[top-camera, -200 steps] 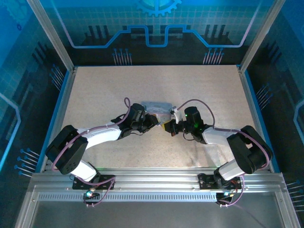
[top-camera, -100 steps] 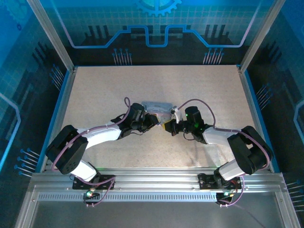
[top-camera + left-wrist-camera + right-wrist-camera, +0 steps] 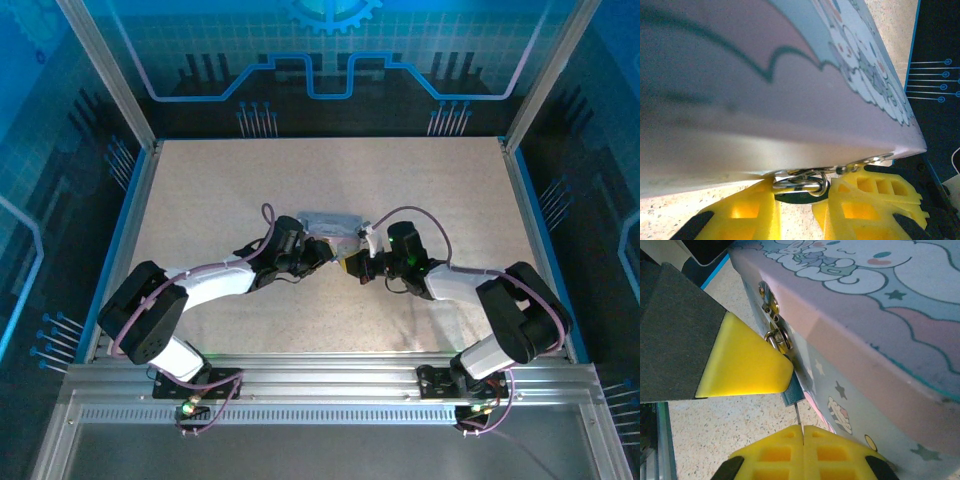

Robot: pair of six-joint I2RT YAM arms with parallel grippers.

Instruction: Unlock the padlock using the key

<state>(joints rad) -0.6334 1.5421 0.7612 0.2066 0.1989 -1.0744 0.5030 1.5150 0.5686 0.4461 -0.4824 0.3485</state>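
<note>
The padlock [image 3: 801, 197], tiny and dark with a metal shackle, hangs from the hasp [image 3: 775, 335] on the front of the cartoon-print tin [image 3: 330, 222]. My left gripper [image 3: 802, 206] is shut on the padlock's body, one yellow finger [image 3: 747, 215] on each side. In the right wrist view the padlock [image 3: 791, 393] shows as a teal block under the left finger [image 3: 745, 365]. My right gripper [image 3: 803, 429] is shut on the key [image 3: 797, 413], whose thin blade runs from the fingertips up to the padlock's underside. The two grippers meet at the tin's front edge, left gripper [image 3: 322, 255] beside right gripper [image 3: 352, 265].
The tin [image 3: 865, 340] stands mid-table on the speckled beige tabletop [image 3: 220, 190]. Blue rails and a metal frame [image 3: 140, 200] border the table. Open tabletop lies all round the tin and both arms.
The right gripper has not moved. The left arm and the tin have stayed put.
</note>
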